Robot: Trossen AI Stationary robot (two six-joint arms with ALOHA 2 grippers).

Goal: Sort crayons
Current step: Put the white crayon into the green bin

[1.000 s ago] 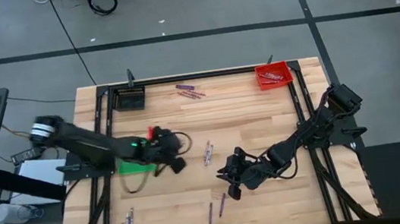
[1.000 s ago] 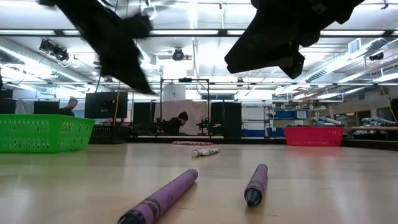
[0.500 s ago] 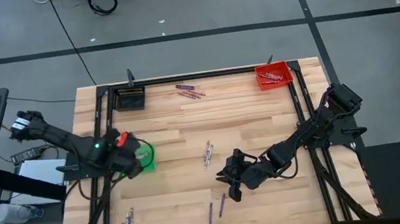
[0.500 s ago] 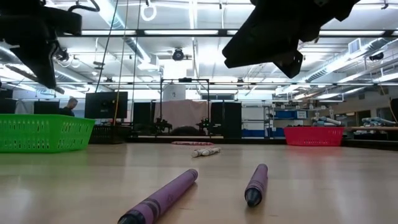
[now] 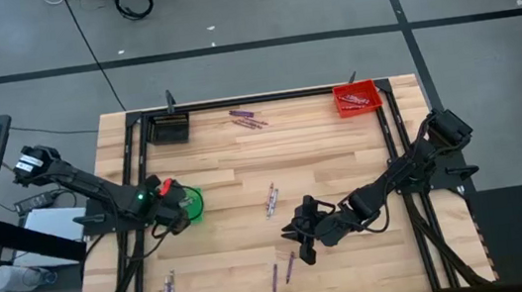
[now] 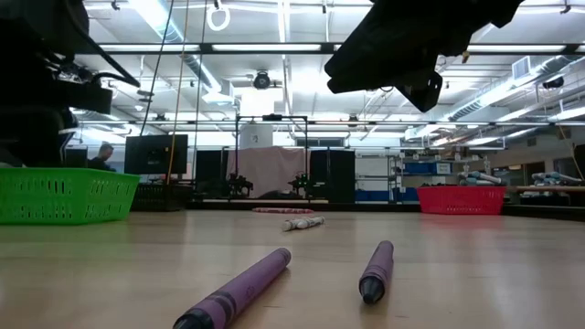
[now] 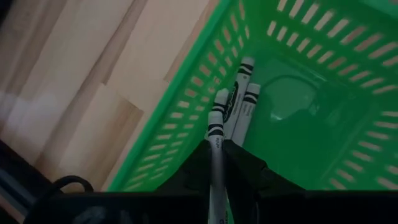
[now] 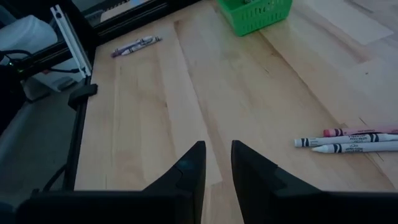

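Left gripper (image 7: 216,163) fingers clamped on a white crayon (image 7: 215,155), held over the green basket (image 5: 191,204) near the desk's left edge; more white crayons (image 7: 239,99) lie inside the basket. Right gripper (image 8: 216,163) fingers parted a little, nothing between them, hovering over the desk's middle toward the front. Loose crayons: white and pink group (image 8: 348,140) mid-desk, purple pair (image 5: 280,273) at front edge, purple ones (image 5: 169,290) at front-left corner, more (image 5: 248,119) near back edge. Red basket (image 5: 356,97) sits at back-right corner.
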